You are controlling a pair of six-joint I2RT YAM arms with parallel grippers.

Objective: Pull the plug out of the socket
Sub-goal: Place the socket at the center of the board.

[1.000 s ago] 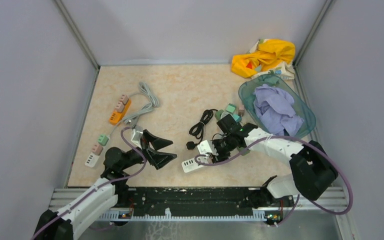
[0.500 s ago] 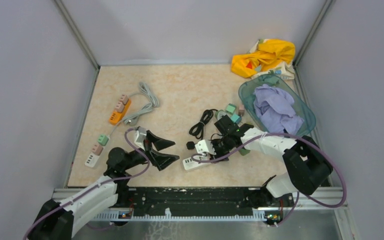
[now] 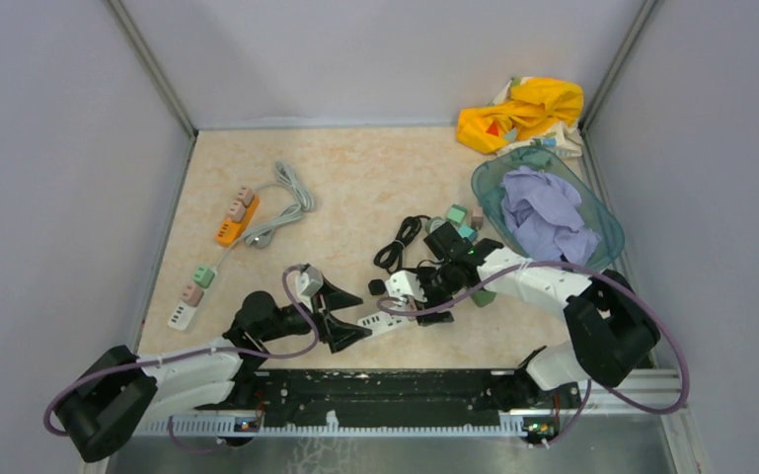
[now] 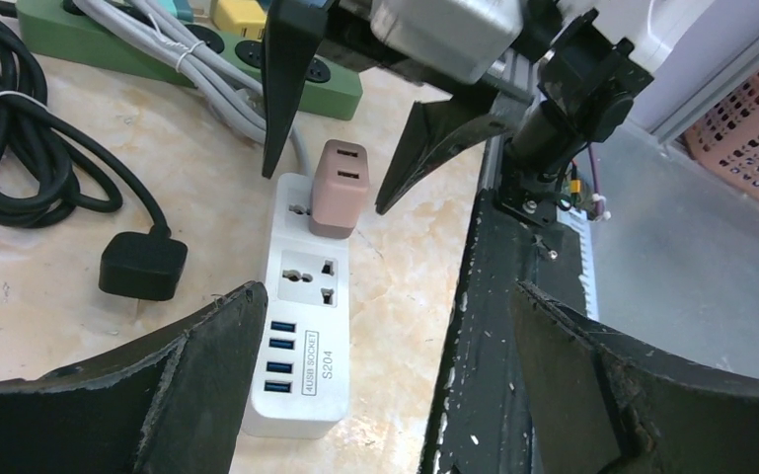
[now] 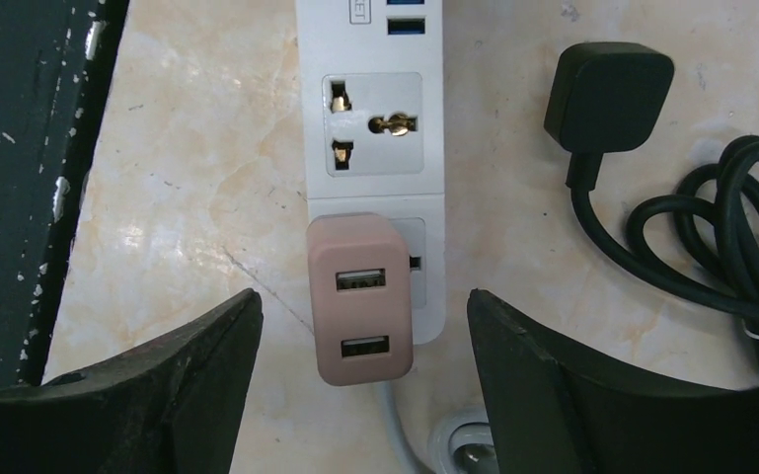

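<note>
The left pincer (image 4: 383, 291) gapes wide, empty, at the near USB end of the white power strip (image 4: 306, 296). At the strip's far end the pink plug (image 5: 360, 296) sits plugged in, with the right pincer (image 5: 363, 298) open astride it, gripping nothing. Likely it must close on the plug, then pull.

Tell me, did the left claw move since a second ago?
Yes. The left gripper has slid right, away from the orange power strip and up to the white power strip, with its jaws open.
</note>
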